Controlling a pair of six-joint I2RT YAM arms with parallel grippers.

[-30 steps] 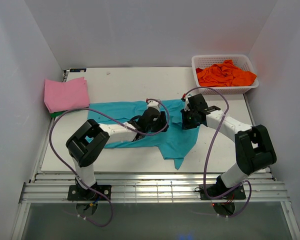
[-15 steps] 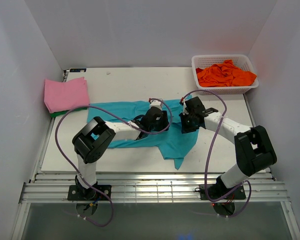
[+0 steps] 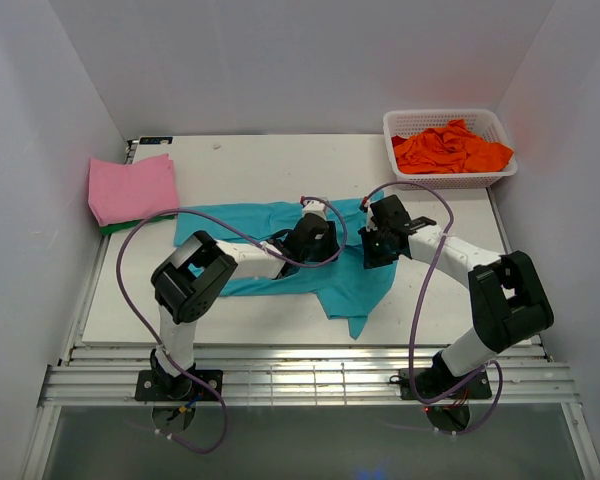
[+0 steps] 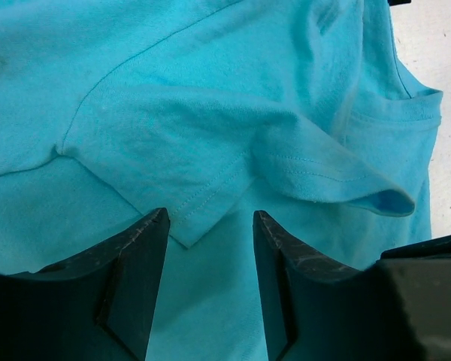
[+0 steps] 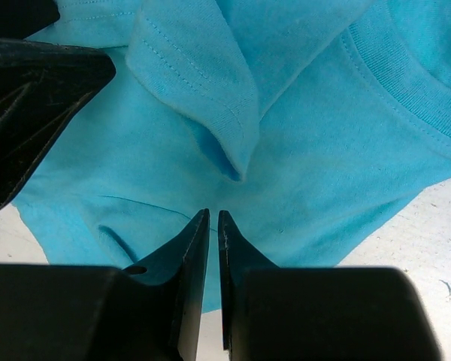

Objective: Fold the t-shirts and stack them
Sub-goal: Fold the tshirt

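Observation:
A teal t-shirt lies rumpled across the middle of the table. My left gripper is low over its middle, jaws open, with a folded sleeve corner just ahead of the fingertips. In the left wrist view the gripper holds nothing. My right gripper is over the shirt's right part near the collar. In the right wrist view it is shut, with only a thin gap, and a rolled sleeve lies ahead of it. The two grippers are close together.
A folded pink shirt lies at the back left on something green. A white basket at the back right holds orange shirts. The left gripper's dark finger shows in the right wrist view.
The left arm's elbow has swung right and its gripper has crept slightly back and right over the shirt. The right gripper has shifted a little toward the front.

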